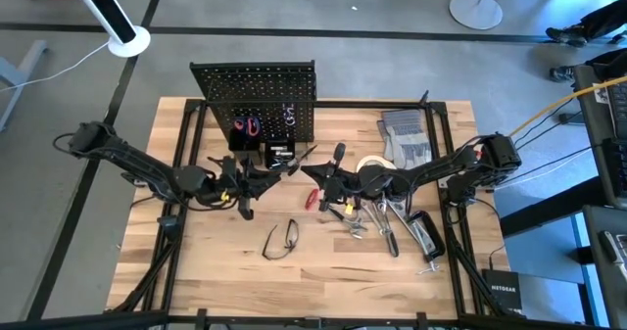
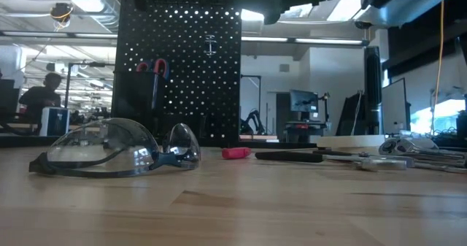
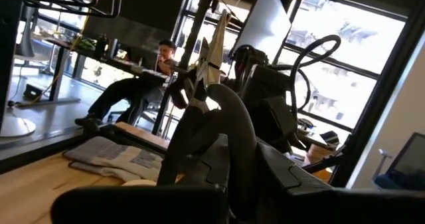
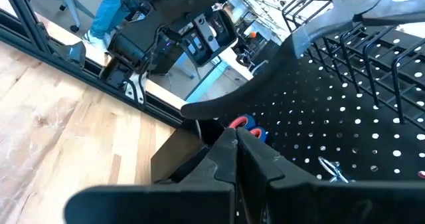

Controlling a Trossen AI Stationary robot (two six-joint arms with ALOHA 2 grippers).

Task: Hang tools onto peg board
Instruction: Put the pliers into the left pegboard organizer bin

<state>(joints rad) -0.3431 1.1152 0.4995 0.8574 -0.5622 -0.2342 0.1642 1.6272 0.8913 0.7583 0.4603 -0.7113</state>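
Low view: safety glasses [image 2: 117, 150] lie nearest the camera on the tabletop [image 2: 233, 209], lenses up. Behind them the peg board [image 2: 182, 63] stands upright, red and blue handles [image 2: 152, 67] showing in a bin on its front. A small red tool [image 2: 236, 153] and a dark long tool [image 2: 288, 156] lie farther back.

High view: peg board [image 1: 255, 100] at the tabletop's far edge, left of centre. Left gripper [image 1: 277, 165] hangs just before the board, clamped on a slim tool. Right gripper [image 1: 315, 171] sits close beside it, closed on nothing. Grey gloves [image 1: 404, 139], white tape roll [image 1: 372, 164] and a pile of hand tools [image 1: 392, 222] lie toward the right edge.

Left wrist view: a seated person [image 3: 143, 84] beyond the tabletop.

Right wrist view: fingers [image 4: 232, 151] pressed together, board behind.
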